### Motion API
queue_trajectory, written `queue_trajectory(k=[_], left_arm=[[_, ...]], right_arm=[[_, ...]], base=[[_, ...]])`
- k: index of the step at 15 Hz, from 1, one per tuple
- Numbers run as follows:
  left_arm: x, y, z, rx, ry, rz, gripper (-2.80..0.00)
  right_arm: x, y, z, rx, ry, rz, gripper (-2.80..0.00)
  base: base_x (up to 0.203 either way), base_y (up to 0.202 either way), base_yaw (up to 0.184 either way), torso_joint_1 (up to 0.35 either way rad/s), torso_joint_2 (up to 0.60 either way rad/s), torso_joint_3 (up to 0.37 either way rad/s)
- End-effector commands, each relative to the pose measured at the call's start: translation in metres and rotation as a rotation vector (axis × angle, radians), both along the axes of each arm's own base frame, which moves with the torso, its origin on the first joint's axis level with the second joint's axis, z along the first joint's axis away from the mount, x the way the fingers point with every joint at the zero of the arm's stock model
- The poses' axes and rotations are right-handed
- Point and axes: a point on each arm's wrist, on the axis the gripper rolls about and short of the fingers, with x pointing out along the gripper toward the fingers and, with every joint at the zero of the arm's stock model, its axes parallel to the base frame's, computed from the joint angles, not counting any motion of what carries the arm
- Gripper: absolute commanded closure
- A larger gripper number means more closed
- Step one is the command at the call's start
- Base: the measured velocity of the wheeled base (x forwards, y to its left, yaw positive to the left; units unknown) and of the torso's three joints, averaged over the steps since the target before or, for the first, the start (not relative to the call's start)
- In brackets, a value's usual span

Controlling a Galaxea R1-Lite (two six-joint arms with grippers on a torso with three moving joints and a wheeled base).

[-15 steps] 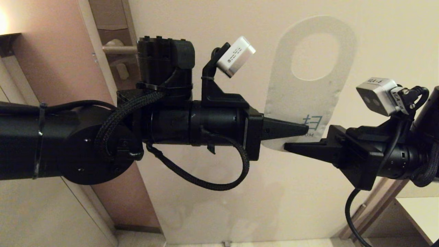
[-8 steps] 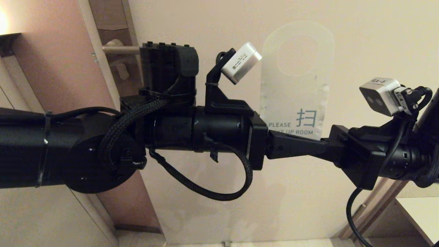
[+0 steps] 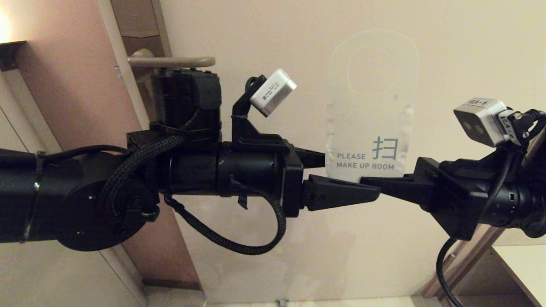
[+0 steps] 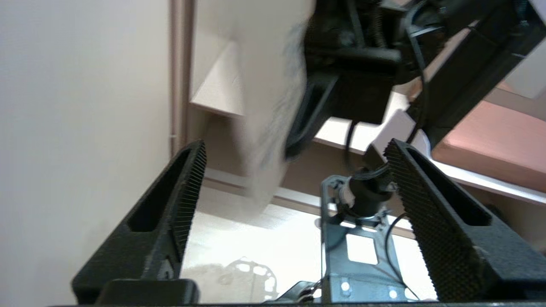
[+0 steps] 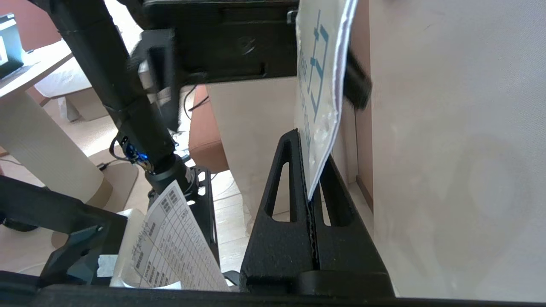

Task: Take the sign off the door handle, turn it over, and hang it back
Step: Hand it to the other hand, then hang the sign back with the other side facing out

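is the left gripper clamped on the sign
No, the left gripper stands open; the right gripper pinches the sign.

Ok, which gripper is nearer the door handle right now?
Left. The left gripper, open, sits below and right of the door handle; the right gripper, pinching the sign, is farther right.

Upright white sign (image 3: 370, 128), handle (image 3: 170, 62) bare

Pale floor (image 3: 298, 302) along bottom edge, meeting wall. Pale shelf (image 3: 527, 260) low at right; nothing discernible resting on either.
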Motion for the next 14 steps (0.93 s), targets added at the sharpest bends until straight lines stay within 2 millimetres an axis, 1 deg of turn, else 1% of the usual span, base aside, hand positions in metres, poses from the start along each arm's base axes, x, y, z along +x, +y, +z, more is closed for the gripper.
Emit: queue_trajectory(k=[1, 6, 8, 12, 14], left_arm=[[-0.003, 0.011, 0.003, -0.005, -0.006, 0.015, -2.8], [-0.018, 0.029, 0.002, 0.003, -0.033, 0.024, -2.8], [-0.024, 0.034, -0.001, 0.014, -0.044, 0.026, -2.8], [-0.04, 0.049, -0.007, 0.032, -0.071, 0.04, -2.8], [-0.043, 0.053, -0.008, 0.027, -0.09, 0.066, -2.8]], right_arm=[[-0.003, -0.001, 0.002, 0.004, -0.009, 0.007, 0.0], [-0.009, -0.003, 0.003, 0.006, -0.019, 0.005, 0.0], [-0.01, -0.004, -0.001, -0.008, -0.043, 0.002, 0.0], [-0.019, -0.008, -0.003, -0.01, -0.044, -0.001, 0.0], [-0.024, -0.01, -0.003, -0.01, -0.046, -0.005, 0.0]], base=[[0.0, 0.0, 0.0, 0.0, 0.0, 0.0], [0.0, 0.0, 0.0, 0.0, 0.0, 0.0], [0.0, 0.0, 0.0, 0.0, 0.0, 0.0], [0.0, 0.0, 0.0, 0.0, 0.0, 0.0], [0.0, 0.0, 0.0, 0.0, 0.0, 0.0]])
